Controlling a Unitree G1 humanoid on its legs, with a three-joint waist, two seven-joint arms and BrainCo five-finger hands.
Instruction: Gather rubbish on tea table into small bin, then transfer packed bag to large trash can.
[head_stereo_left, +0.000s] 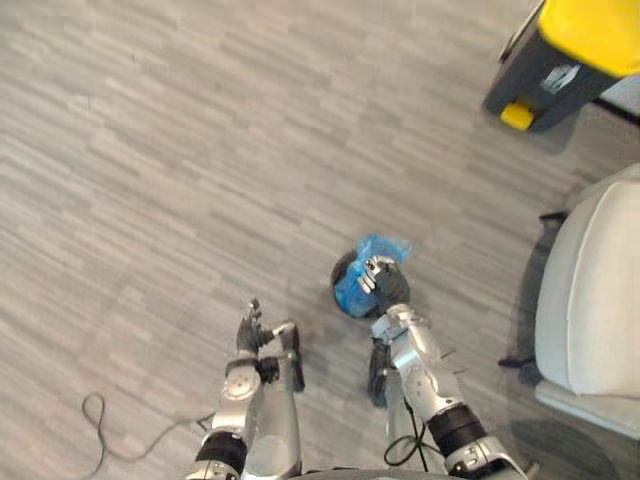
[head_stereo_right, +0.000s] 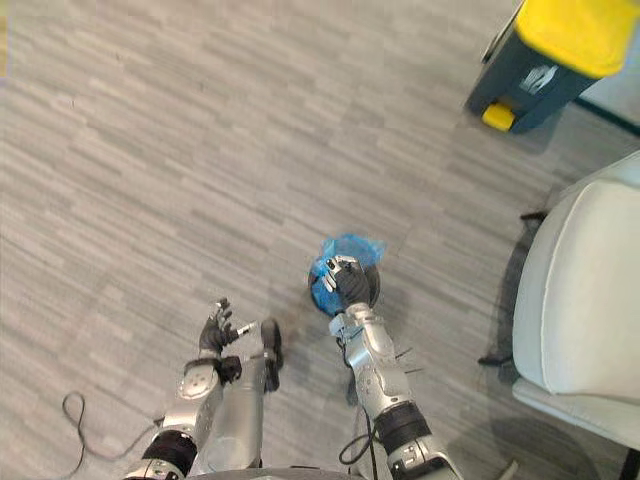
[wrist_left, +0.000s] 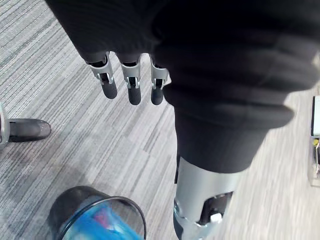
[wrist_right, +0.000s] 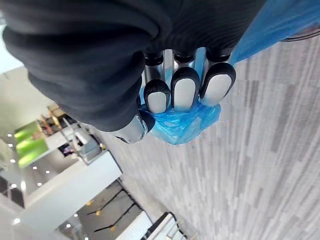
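Rubbish gathering looks finished, as a judgement: the blue bag (head_stereo_left: 350, 292) sits in the small bin (head_stereo_right: 372, 290) on the grey floor with its neck already bunched up. Right hand (head_stereo_left: 385, 284) is directly over the small bin, its fingers (wrist_right: 183, 93) curled tight round the gathered blue plastic. A tuft of that plastic pokes out past the fingertips in the right wrist view. Left hand (head_stereo_left: 250, 328) hangs near the small bin on the robot's left, holding nothing, its fingers (wrist_left: 133, 89) straight and relaxed.

In the left wrist view the blue plastic lies inside the bin's rim, so I judge the bag not yet lifted clear. The large trash can (head_stereo_left: 575, 45), dark with a yellow lid, stands well apart from the small bin, ahead and to the robot's right. A pale armchair (head_stereo_left: 595, 300) sits to the right of the small bin.

The second half of the task is left: drawing the bag out, carrying it across the open floor, and dropping it into the large trash can
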